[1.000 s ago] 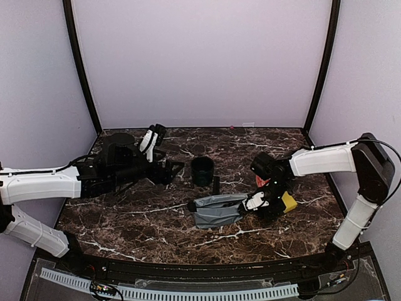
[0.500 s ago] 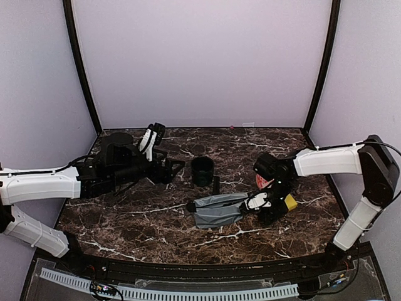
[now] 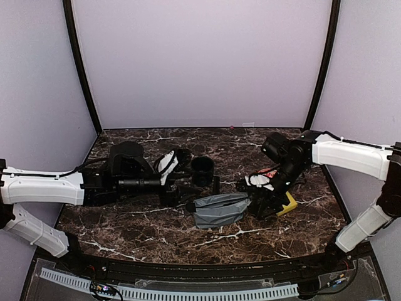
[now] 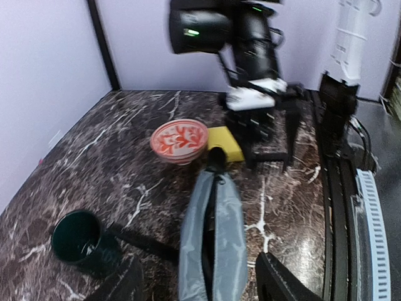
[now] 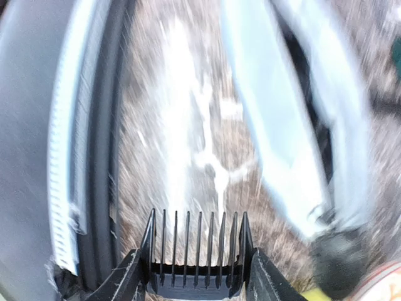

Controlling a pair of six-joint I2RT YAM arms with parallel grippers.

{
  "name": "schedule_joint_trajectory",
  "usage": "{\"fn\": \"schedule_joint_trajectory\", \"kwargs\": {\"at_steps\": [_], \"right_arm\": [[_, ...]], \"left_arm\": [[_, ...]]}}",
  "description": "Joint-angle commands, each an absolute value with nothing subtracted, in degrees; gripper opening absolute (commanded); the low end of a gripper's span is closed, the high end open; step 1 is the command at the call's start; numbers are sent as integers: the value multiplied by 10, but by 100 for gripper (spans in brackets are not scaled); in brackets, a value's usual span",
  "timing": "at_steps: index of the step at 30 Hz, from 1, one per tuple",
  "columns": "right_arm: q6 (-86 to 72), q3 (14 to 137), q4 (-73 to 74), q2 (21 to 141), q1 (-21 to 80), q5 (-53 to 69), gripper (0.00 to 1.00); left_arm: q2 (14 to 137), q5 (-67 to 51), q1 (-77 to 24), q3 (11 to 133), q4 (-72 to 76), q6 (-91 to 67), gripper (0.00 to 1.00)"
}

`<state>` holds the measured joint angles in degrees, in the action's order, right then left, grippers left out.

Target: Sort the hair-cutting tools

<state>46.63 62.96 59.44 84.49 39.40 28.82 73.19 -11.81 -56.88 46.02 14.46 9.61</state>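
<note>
Above the pouch's right end: my right gripper [image 3: 266, 199] has come up off the marble table [image 3: 125, 226] since a second ago. Its jaws have drawn in to roughly half and are clamped on the black comb [image 5: 199, 283], which lies crosswise between the fingertips with its teeth pointing outward.
Pouch's left end: my left gripper [image 4: 200, 283] has shifted a little from just left of the cup. It now hangs well up at the near end of the grey pouch [image 3: 219, 209], just beside the green cup [image 3: 202, 169]. Its fingers are apart, a little narrower than before, with nothing between them.
Meaning for the sort: I judge the comb picked and ready to carry to its place. The left arm looks set to steady or open the pouch (only my guess).
Other tools: I cannot make out the scissors or the clipper. Something dark shows at the pouch's far mouth, too unclear to name.
Comb: hard black plastic, with straight, even teeth on a thin spine.
Pouch: soft grey fabric, long and flattish, creased lengthwise, likely to slump.
Cup: dark green, glossy, round, upright.
Plate [image 4: 180, 139]: round and shallow with a red-and-white pattern, touching a yellow block [image 4: 227, 143].
Table: dark marble with white veins, polished, probably slippery.
</note>
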Motion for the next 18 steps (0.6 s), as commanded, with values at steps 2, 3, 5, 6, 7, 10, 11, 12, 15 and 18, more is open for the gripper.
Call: {"fn": "schedule_joint_trajectory", "kwargs": {"at_steps": [2,3,5,6,7,10,11,12,15,18], "right_arm": [[429,740,636,845,398,465,44],[429,750,641,850,399,478,44],[429,766,647,860,402,506,43],[428,771,649,861,403,522,43],[427,775,650,862,404,537,43],[423,790,653,858,409,560,43],[424,796,657,856,410,561,43],[424,804,661,855,410,563,43],[427,816,675,853,413,570,43],[435,817,689,856,416,573,43]], "left_arm": [[743,-225,-610,502,151,204,59],[755,-240,-614,514,151,205,58],[779,-257,-625,544,141,214,55],[791,-256,-629,555,140,215,55],[801,-254,-631,561,145,208,54],[810,-235,-632,543,230,161,54],[808,-231,-632,527,268,145,55],[806,-230,-631,511,309,132,56],[812,-236,-633,502,354,116,56],[825,-253,-641,533,326,138,55]]}}
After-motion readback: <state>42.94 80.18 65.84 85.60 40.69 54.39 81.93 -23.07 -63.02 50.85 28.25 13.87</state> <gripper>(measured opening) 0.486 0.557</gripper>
